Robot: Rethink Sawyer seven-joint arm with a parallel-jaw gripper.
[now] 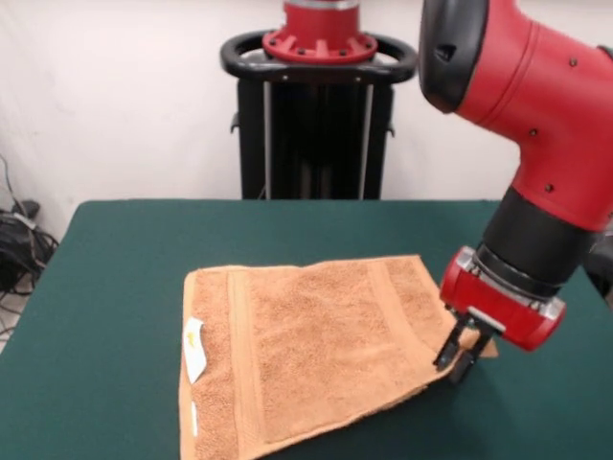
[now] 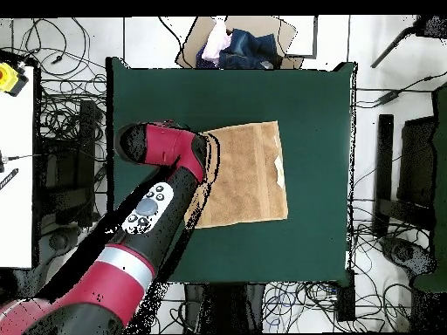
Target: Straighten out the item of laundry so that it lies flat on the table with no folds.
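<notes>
The orange-tan towel (image 1: 316, 345) lies on the dark green table (image 1: 115, 287), around its middle. Its left end is flat, with border bands and a white label (image 1: 194, 350) showing. Its right end carries a slanting fold, and a second layer shows along the lower right edge. My gripper (image 1: 456, 362) is down at the towel's right corner, its fingers close together and shut on the cloth edge a little above the table. In the overhead view the towel (image 2: 249, 174) lies mid-table (image 2: 314, 105), and my arm hides the gripper and the towel's left edge.
The black pedestal (image 1: 321, 105) stands at the table's far side. Cables (image 1: 19, 240) lie on the floor to the left. In the overhead view a box with clothes (image 2: 236, 44) sits beyond the table's top edge, and a white bench (image 2: 13, 157) stands on the left.
</notes>
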